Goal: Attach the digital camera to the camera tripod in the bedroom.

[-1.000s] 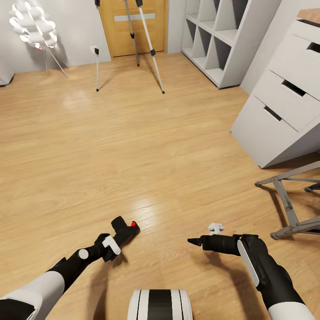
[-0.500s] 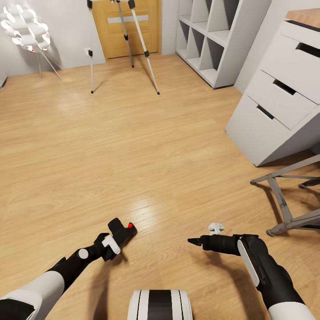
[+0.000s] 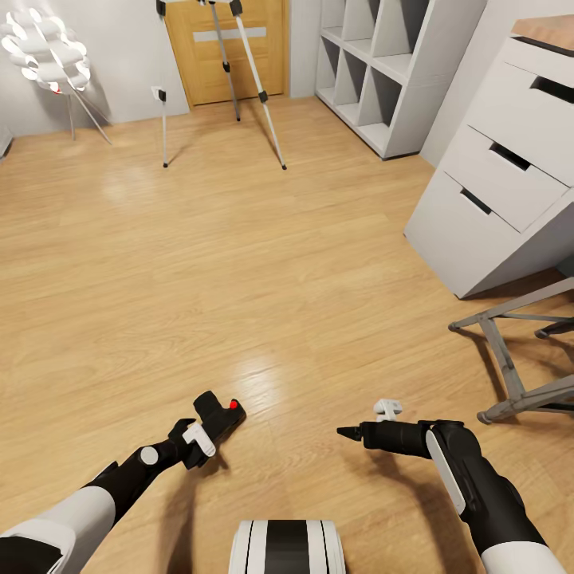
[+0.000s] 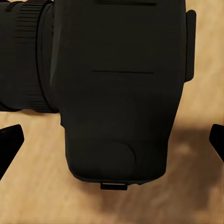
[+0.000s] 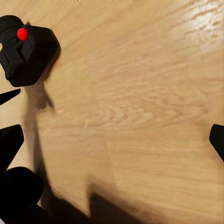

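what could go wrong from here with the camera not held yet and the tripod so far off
1. The digital camera sits at the left gripper, but the left wrist view shows the fingertips standing wide of its body, so it is not held yet and could be left behind.
2. The camera tripod stands far across the floor by the door; its splayed legs could be clipped on approach.
3. The grey frame near the right arm could catch it while turning.
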### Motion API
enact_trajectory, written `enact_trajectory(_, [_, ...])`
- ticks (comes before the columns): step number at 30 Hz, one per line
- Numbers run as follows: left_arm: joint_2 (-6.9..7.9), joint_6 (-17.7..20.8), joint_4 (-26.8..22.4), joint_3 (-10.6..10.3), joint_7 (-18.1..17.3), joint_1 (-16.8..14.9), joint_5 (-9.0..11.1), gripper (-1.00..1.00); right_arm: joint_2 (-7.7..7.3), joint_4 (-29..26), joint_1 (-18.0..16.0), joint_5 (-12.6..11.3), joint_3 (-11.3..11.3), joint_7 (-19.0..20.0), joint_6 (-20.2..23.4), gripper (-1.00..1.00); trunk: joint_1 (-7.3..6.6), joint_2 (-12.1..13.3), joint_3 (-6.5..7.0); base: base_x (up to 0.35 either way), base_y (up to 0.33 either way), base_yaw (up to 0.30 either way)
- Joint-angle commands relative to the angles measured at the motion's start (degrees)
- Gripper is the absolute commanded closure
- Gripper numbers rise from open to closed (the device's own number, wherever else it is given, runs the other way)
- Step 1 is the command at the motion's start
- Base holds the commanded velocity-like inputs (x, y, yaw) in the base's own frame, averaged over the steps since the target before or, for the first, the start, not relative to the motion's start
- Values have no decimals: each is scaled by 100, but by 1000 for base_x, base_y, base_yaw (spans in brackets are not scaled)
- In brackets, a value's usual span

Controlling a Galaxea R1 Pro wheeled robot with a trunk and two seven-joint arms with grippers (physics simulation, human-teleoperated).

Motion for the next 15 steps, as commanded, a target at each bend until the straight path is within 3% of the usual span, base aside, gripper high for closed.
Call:
enact_trajectory(1, [0,-28,5,21,-9,-1,-59,-100,0,6,-2,-59,-4,-28,-66,-100,-1,-1,-3,0,0,0])
enact_trajectory(15, [-27,-35,-5,23,-3,-1,-64,-100,0,45,-2,-65,-11,-45,-243,-100,-1,-1,-3,0,0,0])
